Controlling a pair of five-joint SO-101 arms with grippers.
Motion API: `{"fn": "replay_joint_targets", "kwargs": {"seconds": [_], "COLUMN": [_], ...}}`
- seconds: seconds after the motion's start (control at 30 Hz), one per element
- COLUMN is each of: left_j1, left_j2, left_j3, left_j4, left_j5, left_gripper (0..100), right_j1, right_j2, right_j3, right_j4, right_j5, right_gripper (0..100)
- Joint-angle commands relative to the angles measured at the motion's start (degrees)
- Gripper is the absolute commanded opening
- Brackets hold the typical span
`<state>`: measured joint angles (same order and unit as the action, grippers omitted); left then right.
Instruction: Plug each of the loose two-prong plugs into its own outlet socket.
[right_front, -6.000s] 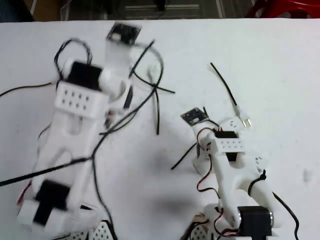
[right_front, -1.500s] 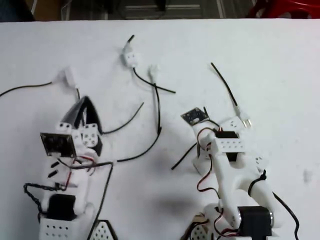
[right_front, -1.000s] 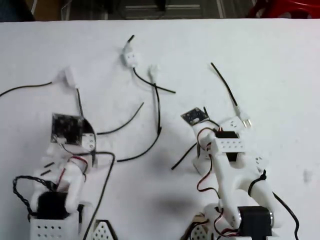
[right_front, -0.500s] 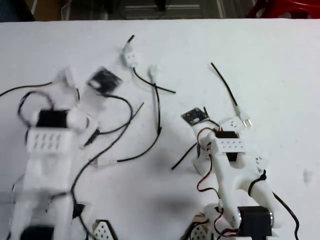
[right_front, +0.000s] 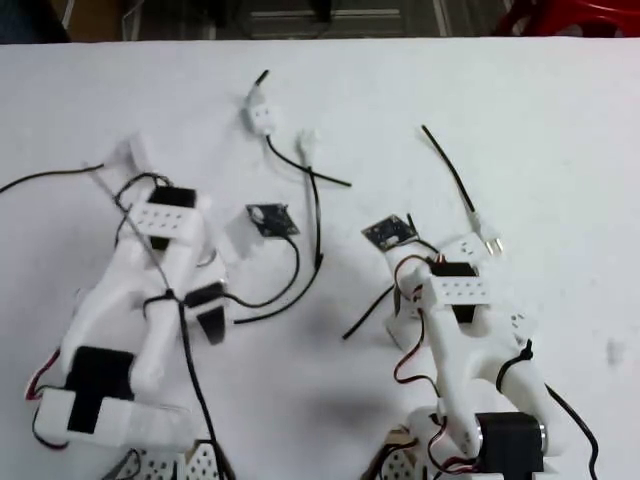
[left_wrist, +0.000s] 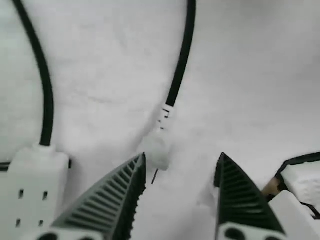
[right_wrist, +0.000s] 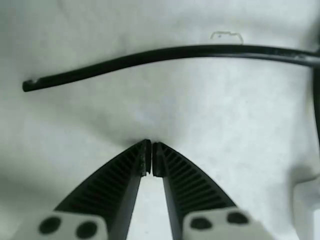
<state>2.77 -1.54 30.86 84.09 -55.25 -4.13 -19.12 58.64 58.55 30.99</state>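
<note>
The left gripper (left_wrist: 182, 161), jaws spread just short of the white plug (left_wrist: 159, 151), should straddle its body, not the black cord (left_wrist: 181, 55), before closing; the right gripper (right_wrist: 151, 159) sits closed on nothing.

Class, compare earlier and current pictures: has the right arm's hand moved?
No. In the high view the right arm sits where it was, beside the two-prong plug, so its hand stayed put.
</note>
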Motion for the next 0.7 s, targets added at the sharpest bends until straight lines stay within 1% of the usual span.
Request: {"fn": "replay_joint_targets", "kwargs": {"seconds": [0.0, 0.1, 0.27, 0.4, 0.47, 0.57, 0.67], "left_j1": [0.48, -1.19, -3.74, -5.49, -5.49, -5.23, -5.05], "left_j2": [3.82, 10.07, 18.51, 25.27, 27.82, 30.90, 33.45], "left_j3": [-1.85, -2.90, -13.45, -19.34, -22.33, -25.58, -26.99], "left_j4": [-3.25, -6.59, -1.23, -0.09, 3.60, 7.56, 11.96], "left_j5": [-0.44, -0.35, -0.35, -0.35, -0.79, -1.58, -7.47], "left_gripper": [23, 23, 23, 23, 23, 16, 9], "right_j1": [-0.04, 0.04, 0.04, 0.04, 0.04, 0.04, 0.04], "right_j2": [-0.66, -0.66, -0.66, -0.66, -0.66, -0.66, -0.66], "right_j3": [0.18, 0.18, 0.18, 0.18, 0.18, 0.18, 0.18], "right_j4": [-0.04, -0.04, -0.04, -0.04, -0.04, -0.04, -0.04], "right_j5": [0.26, 0.26, 0.26, 0.26, 0.26, 0.26, 0.26], "right_gripper": [2.0, 2.0, 2.0, 2.0, 2.0, 2.0, 2.0]}}
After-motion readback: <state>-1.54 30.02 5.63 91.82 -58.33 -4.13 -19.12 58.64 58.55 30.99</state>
